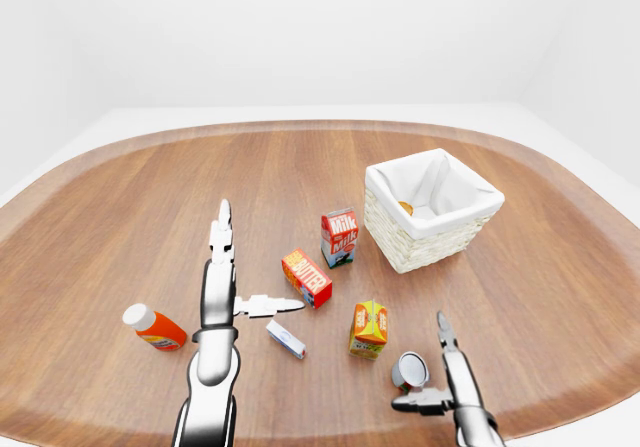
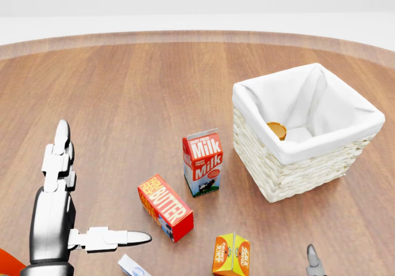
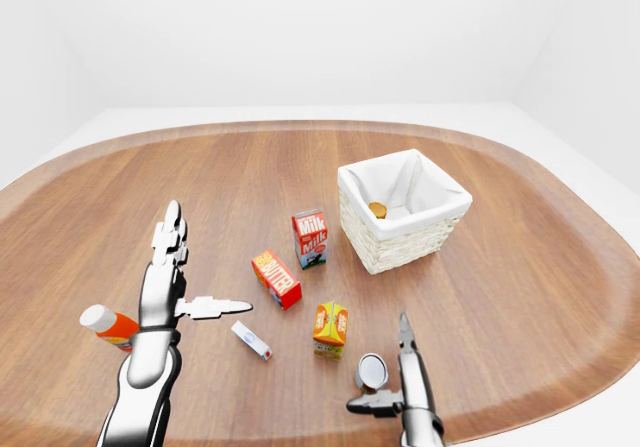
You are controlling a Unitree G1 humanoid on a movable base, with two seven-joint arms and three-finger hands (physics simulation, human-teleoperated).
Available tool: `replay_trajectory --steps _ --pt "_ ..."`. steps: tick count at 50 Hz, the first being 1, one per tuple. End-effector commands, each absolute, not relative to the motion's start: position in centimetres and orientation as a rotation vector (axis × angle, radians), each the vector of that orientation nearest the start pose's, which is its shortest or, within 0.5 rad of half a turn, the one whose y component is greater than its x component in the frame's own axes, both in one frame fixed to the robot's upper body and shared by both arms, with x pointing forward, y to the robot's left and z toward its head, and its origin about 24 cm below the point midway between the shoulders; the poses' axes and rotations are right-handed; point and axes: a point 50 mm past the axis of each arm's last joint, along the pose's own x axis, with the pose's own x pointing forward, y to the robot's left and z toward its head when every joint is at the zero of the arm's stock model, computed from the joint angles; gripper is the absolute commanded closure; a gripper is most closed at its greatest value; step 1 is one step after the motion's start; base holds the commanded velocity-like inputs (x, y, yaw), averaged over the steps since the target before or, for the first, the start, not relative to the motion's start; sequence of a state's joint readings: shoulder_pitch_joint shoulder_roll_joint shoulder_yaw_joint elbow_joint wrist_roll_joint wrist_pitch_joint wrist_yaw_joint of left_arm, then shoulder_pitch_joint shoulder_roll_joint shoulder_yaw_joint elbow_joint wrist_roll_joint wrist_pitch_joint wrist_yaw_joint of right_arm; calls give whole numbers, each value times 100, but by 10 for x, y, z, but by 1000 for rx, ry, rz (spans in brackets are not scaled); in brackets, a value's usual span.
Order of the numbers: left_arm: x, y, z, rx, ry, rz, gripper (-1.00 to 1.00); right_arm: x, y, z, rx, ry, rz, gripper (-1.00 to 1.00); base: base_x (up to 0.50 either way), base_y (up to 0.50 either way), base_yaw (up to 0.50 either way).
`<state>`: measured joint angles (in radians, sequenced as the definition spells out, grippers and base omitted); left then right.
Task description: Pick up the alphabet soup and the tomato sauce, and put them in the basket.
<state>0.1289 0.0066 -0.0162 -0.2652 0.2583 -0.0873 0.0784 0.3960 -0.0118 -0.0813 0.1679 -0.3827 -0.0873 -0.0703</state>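
Note:
A wicker basket (image 2: 281, 177) with a white liner stands right of centre. In it lies a can with an orange-brown top (image 2: 276, 129). A second can (image 3: 371, 370) stands upright near the table's bottom edge, silver end up; I cannot read its label. My right hand (image 1: 418, 362) is open, its long finger to the right of this can and its thumb just below it. Far to the left my left hand (image 2: 102, 183) is open too, fingers spread flat above the wood, holding nothing.
A milk carton (image 2: 202, 162), a red butter box (image 2: 165, 206) and an orange juice carton (image 2: 231, 254) stand between my hands and the basket. A small white box (image 1: 286, 339) and an orange bottle (image 1: 153, 327) lie by the left hand. The wooden table (image 1: 300, 167) is oval.

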Motion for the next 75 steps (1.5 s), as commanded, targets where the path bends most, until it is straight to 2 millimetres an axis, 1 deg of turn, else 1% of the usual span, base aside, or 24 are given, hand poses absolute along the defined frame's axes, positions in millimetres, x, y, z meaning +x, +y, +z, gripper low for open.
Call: replay_trajectory --steps 1,19,33,45,75 --pt "225 157 85 252 -242 113 -100 141 -191 -55 -420 446 -134 -100 0 0 0" --pt "225 157 85 252 -242 113 -100 143 -186 -51 -440 421 -120 -100 0 0 0" --pt "225 157 85 252 -242 113 -100 144 -185 -63 -492 459 -122 -100 0 0 0" --pt "225 157 85 252 -242 113 -100 146 -186 -69 -521 473 -125 -100 0 0 0" --pt "225 157 85 252 -242 113 -100 143 -178 -69 -551 463 -96 -100 0 0 0"
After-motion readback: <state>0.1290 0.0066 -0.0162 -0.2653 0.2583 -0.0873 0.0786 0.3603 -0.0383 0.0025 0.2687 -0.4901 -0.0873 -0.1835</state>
